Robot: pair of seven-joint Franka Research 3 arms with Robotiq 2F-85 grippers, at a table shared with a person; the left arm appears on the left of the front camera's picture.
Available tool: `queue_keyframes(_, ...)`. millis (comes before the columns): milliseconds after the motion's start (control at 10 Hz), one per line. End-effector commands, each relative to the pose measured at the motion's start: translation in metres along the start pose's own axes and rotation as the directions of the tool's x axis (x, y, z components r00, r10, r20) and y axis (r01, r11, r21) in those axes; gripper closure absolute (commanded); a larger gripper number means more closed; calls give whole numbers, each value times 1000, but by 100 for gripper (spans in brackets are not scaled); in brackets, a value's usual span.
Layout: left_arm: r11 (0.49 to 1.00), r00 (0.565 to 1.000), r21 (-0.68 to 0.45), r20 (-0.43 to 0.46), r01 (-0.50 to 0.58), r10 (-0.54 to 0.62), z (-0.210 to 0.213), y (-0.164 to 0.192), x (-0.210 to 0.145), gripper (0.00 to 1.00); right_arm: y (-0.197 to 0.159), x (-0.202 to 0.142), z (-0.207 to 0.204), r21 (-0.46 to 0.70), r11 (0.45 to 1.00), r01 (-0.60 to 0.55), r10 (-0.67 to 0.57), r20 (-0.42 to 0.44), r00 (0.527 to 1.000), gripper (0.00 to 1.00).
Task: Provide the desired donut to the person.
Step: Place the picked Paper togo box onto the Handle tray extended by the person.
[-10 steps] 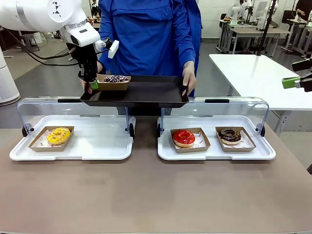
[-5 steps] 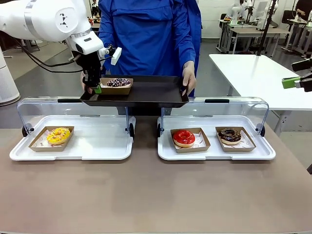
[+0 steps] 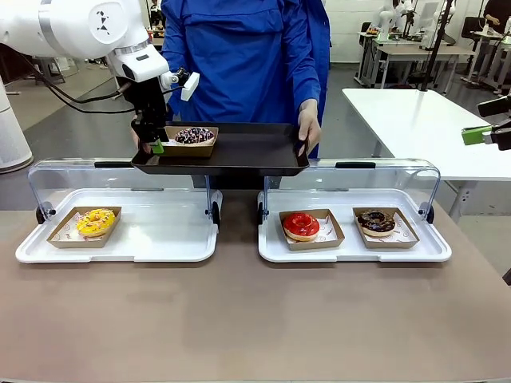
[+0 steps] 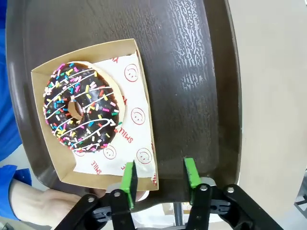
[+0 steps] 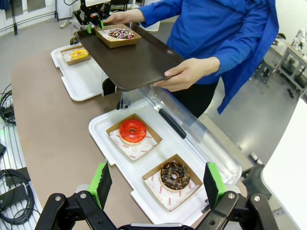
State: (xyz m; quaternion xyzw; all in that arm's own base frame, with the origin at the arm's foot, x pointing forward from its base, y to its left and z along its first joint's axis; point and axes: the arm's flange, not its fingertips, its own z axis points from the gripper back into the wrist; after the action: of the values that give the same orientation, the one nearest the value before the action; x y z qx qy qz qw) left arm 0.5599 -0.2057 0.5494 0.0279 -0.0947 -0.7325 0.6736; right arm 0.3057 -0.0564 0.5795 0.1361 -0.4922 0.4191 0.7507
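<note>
Left gripper [image 3: 156, 146] is unclenched: jaws apart at the left end of the black tray [image 3: 239, 152], with a corner of the carton [image 4: 139, 143] between them, not pinched. The sprinkled chocolate donut [image 3: 193, 135] sits in that carton on the tray, which the person [image 3: 239, 56] holds at the far side. Right gripper [image 5: 156, 184] hangs wide open, empty, off to the right.

Brown table [image 3: 239, 319]: two white display trays, clear lids flipped back.
- Left tray [image 3: 152, 239]: yellow donut [image 3: 96, 221].
- Right tray [image 3: 351, 251]: red donut [image 3: 302, 225], dark donut [image 3: 376, 221].

White table [image 3: 423, 120] far right, grey floor [image 3: 80, 128].
</note>
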Motion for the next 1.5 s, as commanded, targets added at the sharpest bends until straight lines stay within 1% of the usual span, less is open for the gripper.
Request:
queue_keyframes(0,1000,999,-29,33,6,-5,6,0,-5,9,-1,-2,-2,11,1000,-12,12,0,1000,0)
queue_keyframes(100,1000,999,-26,39,12,-11,11,-4,-4,0,-1,-2,-2,11,1000,-12,12,0,1000,0)
queue_keyframes(300,999,999,-42,45,16,-15,18,-8,-3,0,-1,-2,-2,11,1000,-12,12,0,1000,0)
queue_keyframes(700,997,998,-67,57,25,-21,15,-7,-4,0,-1,-2,-2,11,1000,-12,12,0,1000,0)
queue_keyframes(800,995,997,-84,63,53,-47,13,-7,-3,0,-1,-2,-2,11,1000,-12,12,0,1000,0)
queue_keyframes(900,999,999,-50,36,6,-4,13,-9,1,0,-1,-2,-2,11,1000,-12,12,0,1000,0)
queue_keyframes(1400,999,999,-50,36,6,-4,13,-9,1,0,-1,-2,-2,11,1000,-12,12,0,1000,0)
